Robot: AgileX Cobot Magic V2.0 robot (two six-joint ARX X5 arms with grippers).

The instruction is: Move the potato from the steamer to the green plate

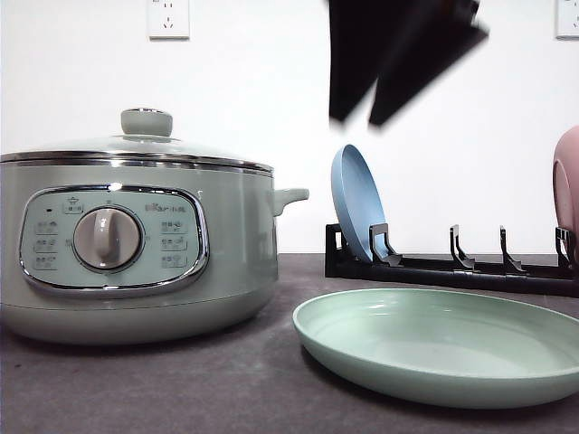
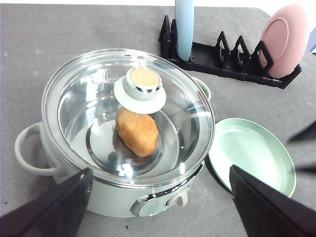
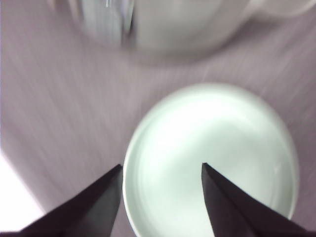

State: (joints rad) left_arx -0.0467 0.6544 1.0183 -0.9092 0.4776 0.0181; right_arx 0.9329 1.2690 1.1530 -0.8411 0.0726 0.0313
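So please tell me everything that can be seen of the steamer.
The steamer is a large round cooker in pale sage green with a chrome rim. Its front panel has a round dial and small buttons. Side handles stick out. A clear glass lid with a green knob sits closed on it. Through the glass a potato lies on the shiny floor inside. It stands upright on the dark table, left of the green plate, not touching it.

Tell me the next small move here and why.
Probably lower the open left gripper onto the lid knob and lift the glass lid off. The potato sits inside the steamer under that closed lid, and the green plate lies empty beside it.
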